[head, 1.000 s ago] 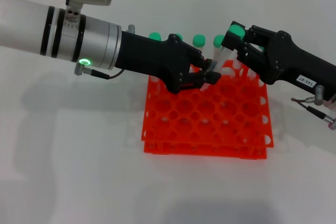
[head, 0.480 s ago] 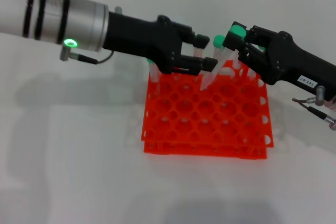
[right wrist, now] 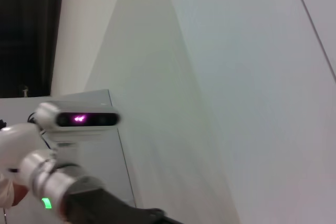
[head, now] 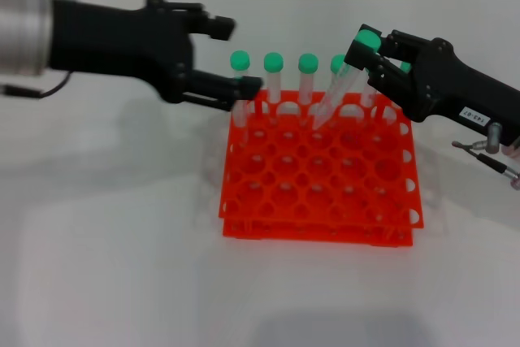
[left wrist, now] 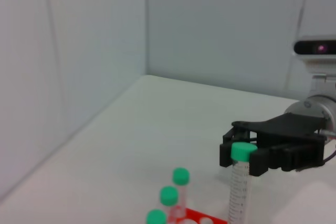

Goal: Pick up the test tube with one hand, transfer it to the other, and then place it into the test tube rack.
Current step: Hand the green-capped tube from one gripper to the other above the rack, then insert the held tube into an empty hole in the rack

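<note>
Head view: right claw (head: 363, 53) grips green-capped clear test tube (head: 340, 91), handover done; left claw (head: 234, 56) open, orange-red rack (head: 317, 201) insertion remains.

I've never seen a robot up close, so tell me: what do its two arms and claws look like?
Both end in chunky matte-black two-finger claws. The left gripper sits on a silver metallic cylinder with a thin dark cable beside it. The right gripper has a small white printed label on its black body and a metal-tipped cable near its wrist.

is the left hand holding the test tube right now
No: in the head view the left hand is open and empty beside the test tube rack, while the right hand grips the test tube.
</note>
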